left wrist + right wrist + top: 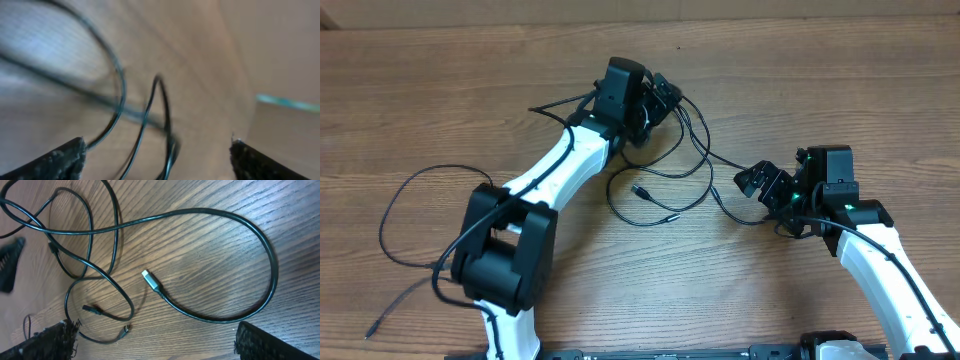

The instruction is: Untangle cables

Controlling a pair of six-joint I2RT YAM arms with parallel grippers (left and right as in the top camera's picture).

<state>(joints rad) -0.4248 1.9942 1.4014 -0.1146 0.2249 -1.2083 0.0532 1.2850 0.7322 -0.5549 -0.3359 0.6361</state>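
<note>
Several thin black cables (670,165) lie looped over each other on the wooden table (440,90). My left gripper (665,100) hangs over the top of the tangle. In the blurred left wrist view its jaws stand wide apart, and cable loops (150,115) run between the fingers (60,160) without being pinched. My right gripper (752,182) is open at the tangle's right end. In the right wrist view a long cable loop (260,245) ends in a silvery plug (150,280). Two small plug ends (92,310) lie near the left finger (50,340).
Another black cable (405,215) curves in a big loop at the table's left, its end (375,325) trailing toward the front edge. The left arm (550,170) stretches diagonally from the front. The right arm (890,260) stands at the front right.
</note>
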